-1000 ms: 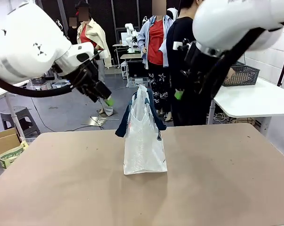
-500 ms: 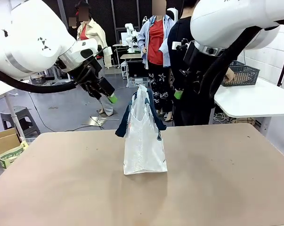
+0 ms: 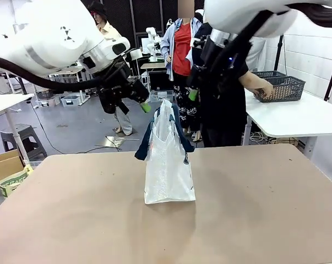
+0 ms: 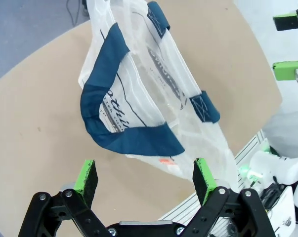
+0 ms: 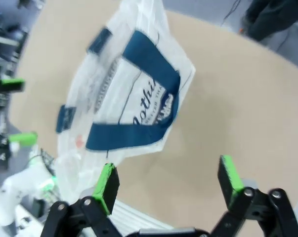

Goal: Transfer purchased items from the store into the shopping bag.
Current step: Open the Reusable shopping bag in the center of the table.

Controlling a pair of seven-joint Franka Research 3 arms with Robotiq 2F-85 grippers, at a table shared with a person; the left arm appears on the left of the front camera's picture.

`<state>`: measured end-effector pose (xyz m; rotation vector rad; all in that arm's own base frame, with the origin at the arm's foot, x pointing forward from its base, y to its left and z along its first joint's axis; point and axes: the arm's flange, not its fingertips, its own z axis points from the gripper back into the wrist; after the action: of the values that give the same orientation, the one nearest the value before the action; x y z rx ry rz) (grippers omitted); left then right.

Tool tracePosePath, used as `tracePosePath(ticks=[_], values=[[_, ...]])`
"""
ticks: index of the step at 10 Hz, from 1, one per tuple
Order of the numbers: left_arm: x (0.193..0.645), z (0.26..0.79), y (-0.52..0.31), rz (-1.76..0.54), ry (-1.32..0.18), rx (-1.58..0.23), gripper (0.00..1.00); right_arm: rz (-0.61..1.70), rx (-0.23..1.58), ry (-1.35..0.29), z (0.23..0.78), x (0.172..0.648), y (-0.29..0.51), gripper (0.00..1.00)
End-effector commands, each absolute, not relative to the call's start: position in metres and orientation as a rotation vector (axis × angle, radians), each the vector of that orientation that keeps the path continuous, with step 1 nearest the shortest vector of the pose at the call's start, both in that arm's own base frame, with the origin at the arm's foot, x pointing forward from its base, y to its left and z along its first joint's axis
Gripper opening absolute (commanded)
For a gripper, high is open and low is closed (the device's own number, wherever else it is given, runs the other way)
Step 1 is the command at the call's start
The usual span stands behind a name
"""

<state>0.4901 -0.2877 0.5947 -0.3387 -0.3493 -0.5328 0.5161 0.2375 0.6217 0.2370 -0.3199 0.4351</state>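
The shopping bag (image 3: 168, 165) stands upright mid-table, and I see nothing inside it. The left gripper (image 4: 145, 177) and right gripper (image 5: 168, 181) hover above it, jaws apart, empty. The store (image 3: 284, 88) sits on a side table (image 3: 298, 118), so the transfer seems not yet begun

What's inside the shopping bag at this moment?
No item shows through the translucent walls of the shopping bag. Its mouth is nearly collapsed and the plastic is creased, so the very bottom stays hidden.
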Motion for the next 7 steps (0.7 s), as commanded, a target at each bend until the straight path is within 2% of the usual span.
tracePosePath(ticks=[1, 4, 5, 6, 7], values=[[0.507, 0.592, -0.297, -0.466, -0.319, -0.380, 1.00, 0.394, 0.264, -0.231, 0.635, 0.564, 0.267, 1.00], [0.530, 0.567, -0.298, -0.417, -0.325, -0.413, 1.00, 0.394, 0.273, -0.183, 0.628, 0.607, 0.294, 1.00], [0.523, 0.572, -0.290, -0.439, -0.372, -0.412, 1.00, 0.457, 0.259, -0.212, 0.628, 0.598, 0.290, 1.00], [0.525, 0.564, -0.298, -0.450, -0.304, -0.377, 1.00, 0.413, 0.293, -0.202, 0.613, 0.589, 0.283, 1.00], [0.525, 0.564, -0.298, -0.450, -0.304, -0.377, 1.00, 0.413, 0.293, -0.202, 0.613, 0.589, 0.283, 1.00]])
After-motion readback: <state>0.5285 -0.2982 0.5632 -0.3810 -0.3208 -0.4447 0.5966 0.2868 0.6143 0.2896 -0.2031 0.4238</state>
